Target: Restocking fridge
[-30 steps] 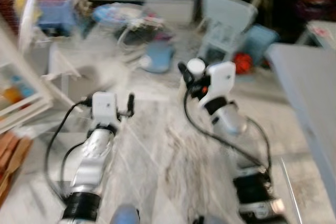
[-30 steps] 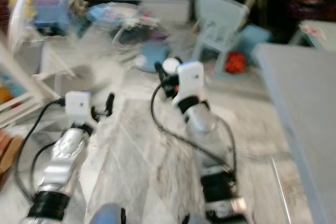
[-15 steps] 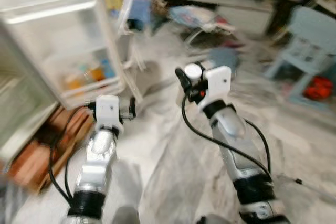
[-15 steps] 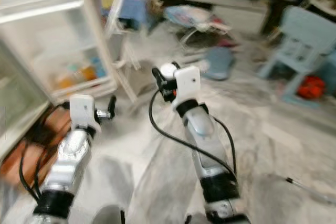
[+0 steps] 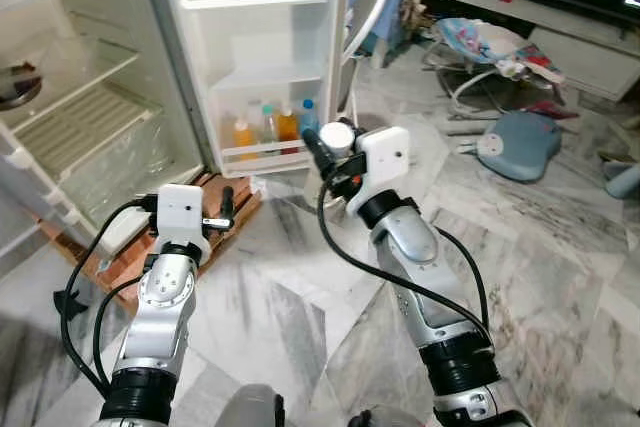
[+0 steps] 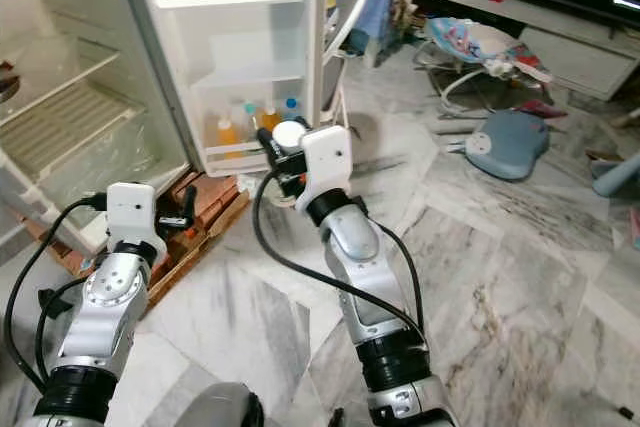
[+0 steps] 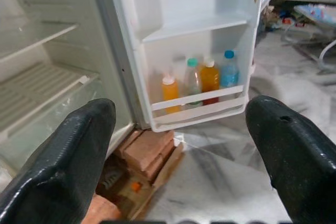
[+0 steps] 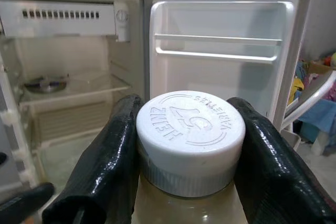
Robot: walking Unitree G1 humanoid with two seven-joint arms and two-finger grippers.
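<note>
Currently our right gripper (image 8: pixel 189 145) is clamped on a white-capped Heinz bottle (image 8: pixel 190 140), near the open fridge door (image 5: pixel 262 57). Left gripper (image 7: pixel 178 156) spread, empty. We should approach squarely, aiming beside the bottles on the door's lowest shelf (image 7: pixel 197 100).

four bottles (image 7: pixel 202 81) in door shelf, one capped bottle (image 8: pixel 190 141), two grippers

Bright, even indoor light, sharp head views; close fingertips (image 7: pixel 63 166) look slightly soft, perhaps defocused.
</note>
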